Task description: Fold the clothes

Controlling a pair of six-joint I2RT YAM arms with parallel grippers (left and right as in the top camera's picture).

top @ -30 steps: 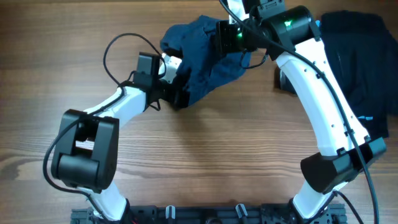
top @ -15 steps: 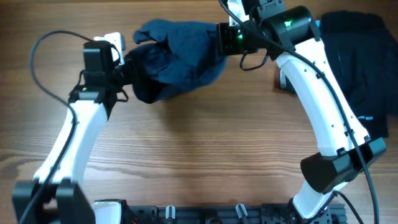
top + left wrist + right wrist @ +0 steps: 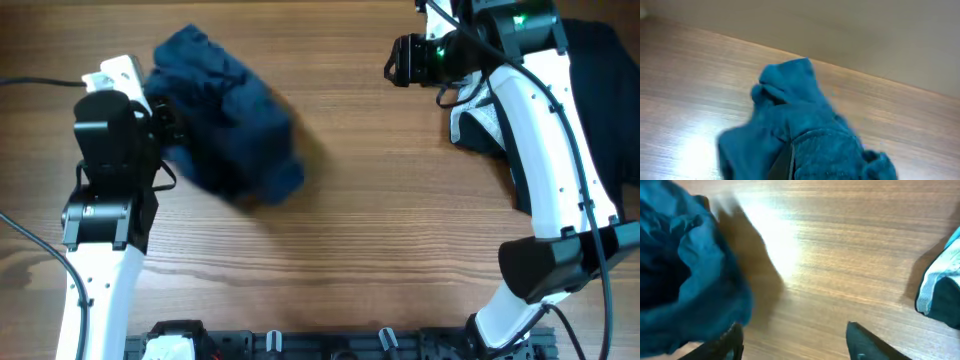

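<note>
**Left claw clamped on a wad, right claw empty**

Your left claw (image 3: 160,126) is closed tight on the navy shorts (image 3: 230,130), with fabric bunched up around its fingers in the left wrist view. Your right claw (image 3: 395,60) stands wide apart with only bare counter (image 3: 380,230) between its fingers, so it holds nothing.

The shorts sit as a crumpled, motion-blurred lump over the back left of the counter, well apart from the right claw. No waistband or leg edge is laid out flat, and you cannot tell which part is pinched. The black garment (image 3: 600,70) lies at the far right, its pale lining (image 3: 478,120) turned out just beside the right arm (image 3: 540,170).

The risks, as I judge them:

- With one grip on an unknown spot, the shorts may land as a heap if you set them down now. Any fold would then lock in creases.
- The pinch may pass through several layers. Pulling to spread them could twist the legs together.
- Reaching across with the right claw may catch a loose fold rather than a true edge or corner.
- The right arm crosses above the black garment, so a low sweep could snag the lining and drag it along.
</note>
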